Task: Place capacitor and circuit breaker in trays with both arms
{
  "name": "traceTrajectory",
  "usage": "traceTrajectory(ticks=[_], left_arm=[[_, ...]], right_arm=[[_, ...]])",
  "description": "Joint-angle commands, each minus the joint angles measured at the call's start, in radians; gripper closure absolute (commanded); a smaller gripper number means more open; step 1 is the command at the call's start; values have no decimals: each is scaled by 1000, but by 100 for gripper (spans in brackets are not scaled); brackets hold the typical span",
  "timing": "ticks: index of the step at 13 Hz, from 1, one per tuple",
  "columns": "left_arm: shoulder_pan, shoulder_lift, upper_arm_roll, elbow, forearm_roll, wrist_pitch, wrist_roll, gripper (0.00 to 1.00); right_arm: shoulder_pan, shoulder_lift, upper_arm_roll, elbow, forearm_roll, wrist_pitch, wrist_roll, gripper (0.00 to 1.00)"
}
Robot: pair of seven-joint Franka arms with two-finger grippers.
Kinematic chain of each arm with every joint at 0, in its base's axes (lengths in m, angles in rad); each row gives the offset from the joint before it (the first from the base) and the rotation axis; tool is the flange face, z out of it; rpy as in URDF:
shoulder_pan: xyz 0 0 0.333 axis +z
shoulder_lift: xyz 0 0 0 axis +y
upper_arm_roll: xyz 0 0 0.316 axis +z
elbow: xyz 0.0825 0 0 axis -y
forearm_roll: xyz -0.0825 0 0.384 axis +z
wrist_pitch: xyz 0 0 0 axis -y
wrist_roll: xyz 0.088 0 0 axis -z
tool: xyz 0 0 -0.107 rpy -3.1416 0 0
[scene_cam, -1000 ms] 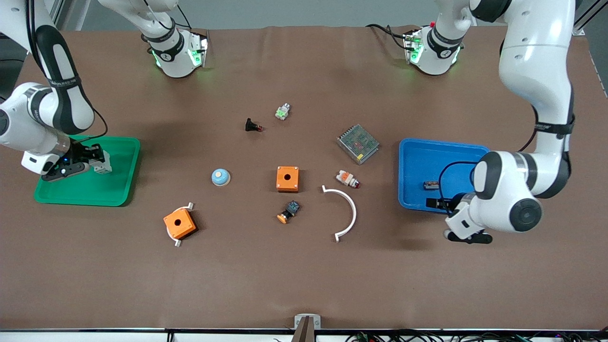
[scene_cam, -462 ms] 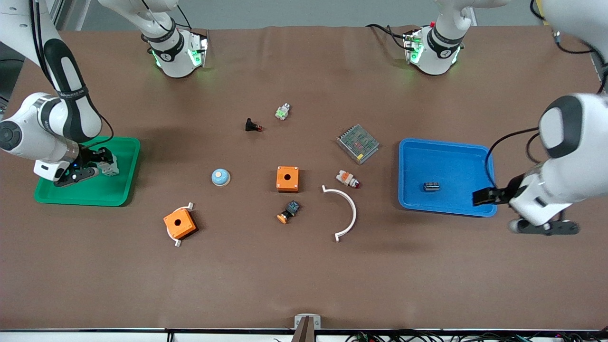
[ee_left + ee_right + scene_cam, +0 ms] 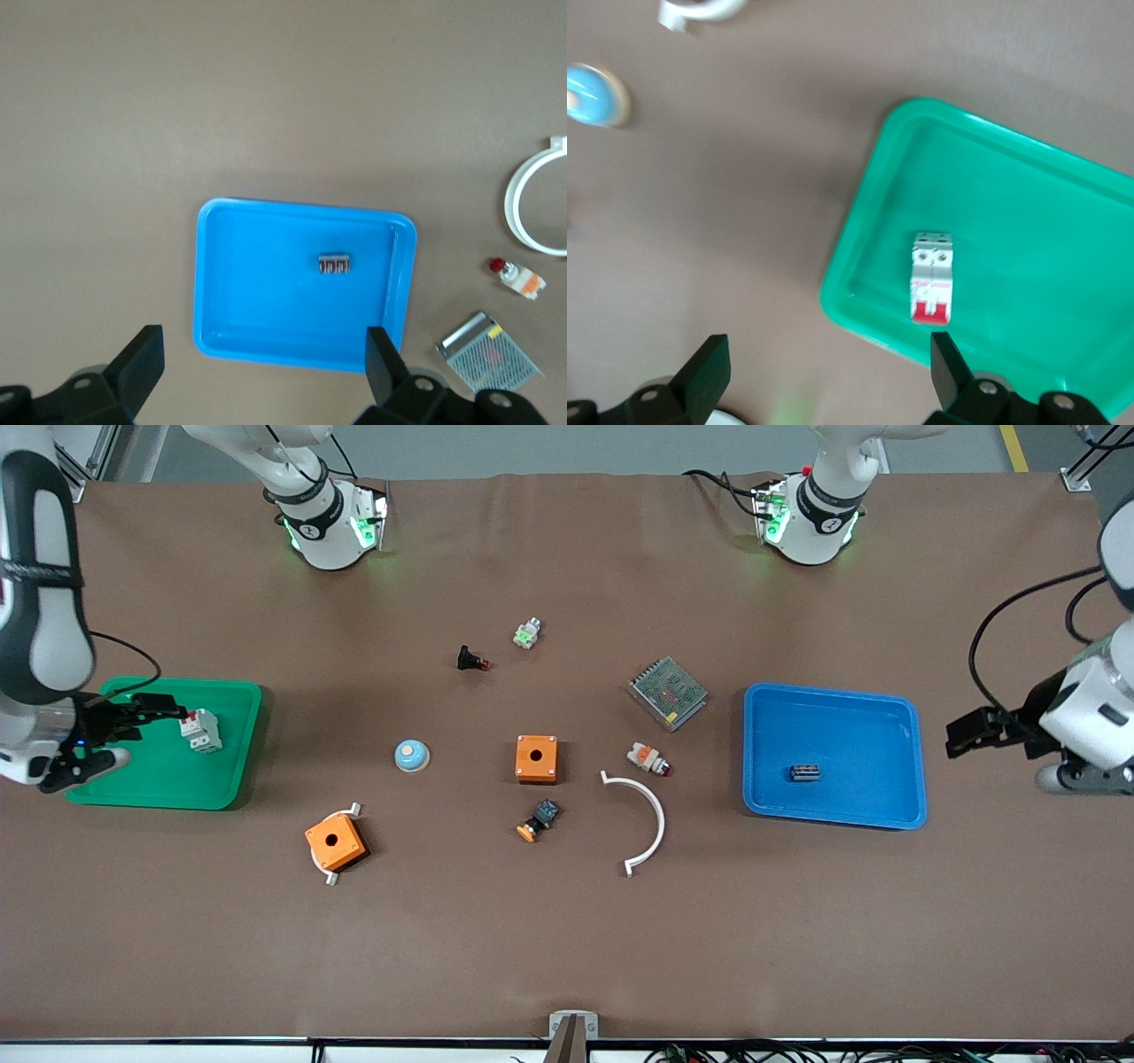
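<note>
Seemingly both placements are done: the capacitor [image 3: 804,772] lies in the blue tray [image 3: 833,700] and the circuit breaker [image 3: 201,731] lies in the green tray [image 3: 159,793]. What remains, I judge, is only carrying both arms clear. The left gripper [image 3: 261,363] hangs with fingers spread wide and empty, over the tabletop [image 3: 567,939] at the left arm's end, apart from the capacitor. The right gripper [image 3: 824,372] is likewise spread and empty, over the green tray's edge, beside the breaker.

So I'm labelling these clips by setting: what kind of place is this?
Probably a robotics lab bench: a brown-covered table with scattered electrical parts, a green tray and a blue tray for sorting.
</note>
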Motion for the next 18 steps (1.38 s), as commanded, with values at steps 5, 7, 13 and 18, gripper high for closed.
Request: traceTrajectory(ticks=[5, 7, 13, 18], left_arm=[[1, -221, -9, -257, 18, 110, 13, 0], [3, -184, -8, -182, 13, 104, 37, 0], [1, -183, -8, -134, -1, 88, 86, 0], [1, -178, -8, -82, 6, -14, 106, 0]], right_arm=[[185, -138, 0, 231, -1, -255, 450, 0], [222, -220, -1, 177, -13, -173, 503, 0], [250, -350, 3, -22, -87, 82, 509, 0], [256, -350, 0, -19, -79, 78, 529, 0]])
